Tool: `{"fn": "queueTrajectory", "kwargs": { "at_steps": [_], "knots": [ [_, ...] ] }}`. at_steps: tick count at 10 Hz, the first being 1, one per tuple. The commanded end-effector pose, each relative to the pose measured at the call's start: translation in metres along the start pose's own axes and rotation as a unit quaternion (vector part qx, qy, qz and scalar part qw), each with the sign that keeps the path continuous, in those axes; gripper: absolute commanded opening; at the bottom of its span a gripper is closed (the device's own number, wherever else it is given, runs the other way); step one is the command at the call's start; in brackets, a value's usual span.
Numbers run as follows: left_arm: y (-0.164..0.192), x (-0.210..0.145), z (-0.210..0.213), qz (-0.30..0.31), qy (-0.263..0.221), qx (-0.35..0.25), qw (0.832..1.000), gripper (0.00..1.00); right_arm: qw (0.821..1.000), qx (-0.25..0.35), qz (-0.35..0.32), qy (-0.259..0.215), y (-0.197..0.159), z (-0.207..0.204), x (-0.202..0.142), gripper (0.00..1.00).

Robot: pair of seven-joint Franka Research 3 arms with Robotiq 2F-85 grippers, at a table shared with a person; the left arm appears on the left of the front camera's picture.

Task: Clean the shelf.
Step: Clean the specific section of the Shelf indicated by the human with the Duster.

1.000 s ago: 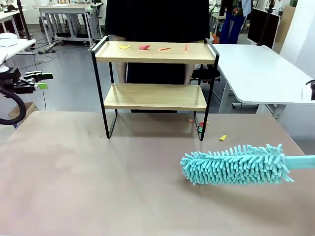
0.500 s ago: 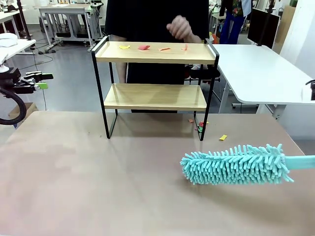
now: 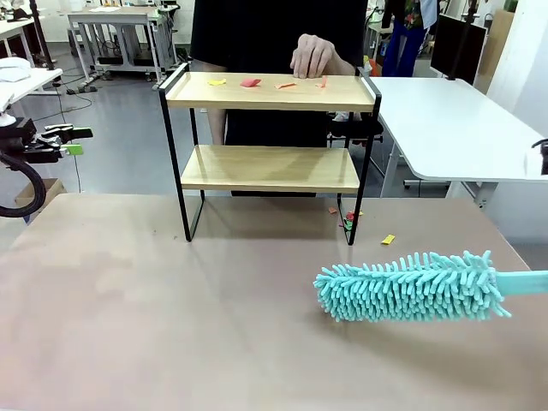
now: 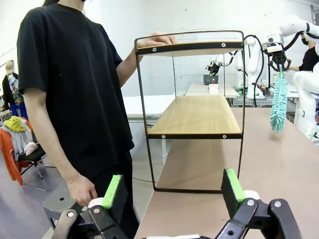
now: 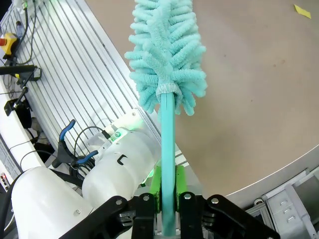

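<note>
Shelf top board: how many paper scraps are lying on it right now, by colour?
Yellow paper scrap: 1
Red paper scrap: 1
Orange paper scraps: 2
Total on top board of the black-framed wooden shelf: 4

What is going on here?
The right gripper has its jaws shut on the handle of a teal microfibre duster, whose head is low over the table, in front of the shelf and to its right. The left gripper is off to the left, jaws open and empty. A person behind the shelf has a hand at the top board, where coloured paper scraps lie. The duster is not touching the shelf.
</note>
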State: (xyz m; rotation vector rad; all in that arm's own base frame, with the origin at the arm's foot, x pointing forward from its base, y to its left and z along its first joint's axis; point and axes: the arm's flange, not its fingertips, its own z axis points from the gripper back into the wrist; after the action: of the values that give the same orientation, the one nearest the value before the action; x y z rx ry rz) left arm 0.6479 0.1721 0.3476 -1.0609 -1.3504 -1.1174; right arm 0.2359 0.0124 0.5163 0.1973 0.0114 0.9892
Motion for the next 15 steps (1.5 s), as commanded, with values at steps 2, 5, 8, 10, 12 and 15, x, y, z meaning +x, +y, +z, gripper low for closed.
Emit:
{"fn": "queueTrajectory", "kwargs": {
  "at_steps": [2,5,8,10,12,15],
  "knots": [
    [-0.003,0.002,0.0,-0.006,0.001,-0.001,1.0,1.0,1.0,0.0,-0.005,-0.002,0.001,0.0,0.002,0.13],
    [-0.003,0.002,0.0,-0.006,0.001,-0.001,1.0,1.0,1.0,0.0,-0.005,-0.002,0.001,0.0,0.002,0.13],
    [-0.003,0.002,0.0,-0.006,0.001,-0.001,1.0,1.0,1.0,0.0,-0.005,-0.002,0.001,0.0,0.002,0.13],
    [-0.003,0.002,0.0,-0.006,0.001,-0.001,1.0,1.0,1.0,0.0,-0.005,-0.002,0.001,0.0,0.002,0.13],
    [-0.003,0.002,0.0,-0.006,0.001,-0.001,1.0,1.0,1.0,0.0,0.0,0.0,0.0,0.0,0.0,0.13],
    [-0.003,0.002,0.0,-0.006,0.001,-0.001,1.0,1.0,0.997,0.045,0.039,-0.052,0.037,0.037,0.034,0.13]
  ]
}}
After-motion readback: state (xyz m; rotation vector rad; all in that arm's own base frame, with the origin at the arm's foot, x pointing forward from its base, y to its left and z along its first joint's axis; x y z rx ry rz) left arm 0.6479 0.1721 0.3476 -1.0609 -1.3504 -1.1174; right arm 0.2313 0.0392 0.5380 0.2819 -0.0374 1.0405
